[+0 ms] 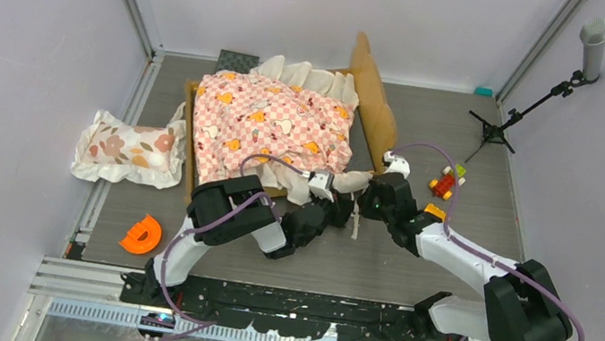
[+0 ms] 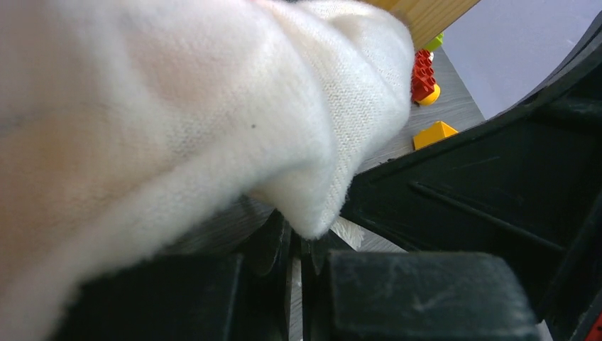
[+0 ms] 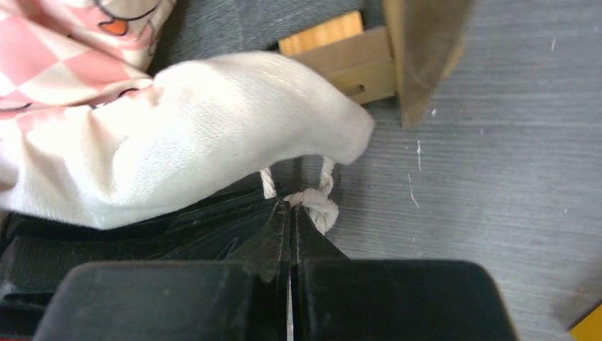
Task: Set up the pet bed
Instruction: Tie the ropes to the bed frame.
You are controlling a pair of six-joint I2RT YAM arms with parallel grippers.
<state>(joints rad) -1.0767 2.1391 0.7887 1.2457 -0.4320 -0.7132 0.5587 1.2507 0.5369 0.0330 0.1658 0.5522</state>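
The pet bed (image 1: 373, 100) stands mid-table, its tan headboard to the right and its frame (image 3: 355, 57) near my right gripper. A pink-checkered sheet (image 1: 274, 126) lies bunched over it. The sheet's white ruffled corner (image 3: 234, 135) hangs off the bed's near right corner, with a knotted white cord (image 3: 317, 202) below it. My right gripper (image 3: 292, 207) is shut on that cord at its tips. My left gripper (image 2: 307, 245) is shut with the tip of the white ruffle (image 2: 213, 106) at its jaws. The two grippers meet there, left (image 1: 346, 202) and right (image 1: 363, 205).
A floral pillow (image 1: 128, 149) lies left of the bed. An orange curved piece (image 1: 142, 235) sits near the front left. Red (image 1: 441, 186) and yellow (image 1: 435, 210) toy bricks lie right of the grippers. A microphone stand (image 1: 516, 112) is at the back right.
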